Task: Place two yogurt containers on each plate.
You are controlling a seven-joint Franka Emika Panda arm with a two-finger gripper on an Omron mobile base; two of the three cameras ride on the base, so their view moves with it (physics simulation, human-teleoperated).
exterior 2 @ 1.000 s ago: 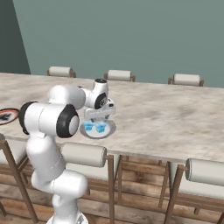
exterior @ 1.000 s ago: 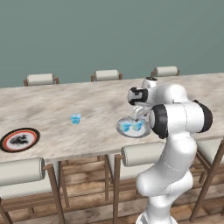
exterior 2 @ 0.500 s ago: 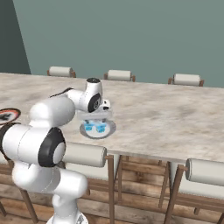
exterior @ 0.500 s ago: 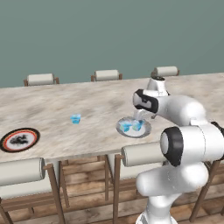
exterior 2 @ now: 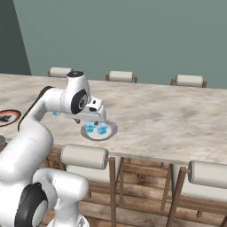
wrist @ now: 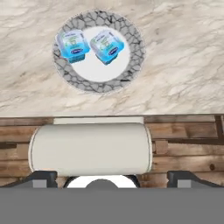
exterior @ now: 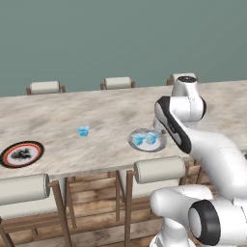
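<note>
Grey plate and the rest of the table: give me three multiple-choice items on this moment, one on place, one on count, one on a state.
1. Where is the loose light blue yogurt container?
A. on the bare table top between the two plates
B. on the black-rimmed plate
C. on a chair seat

2. How many yogurt containers lie on the grey plate?
A. none
B. two
C. four

3. What state is the black-rimmed plate in?
A. stacked on the grey plate
B. holding one cup
C. holding no cups

Answers:
1 A, the left base view shows it alone on the marble table.
2 B, the hand view shows two cups side by side on it.
3 C, only its patterned centre shows.
</note>
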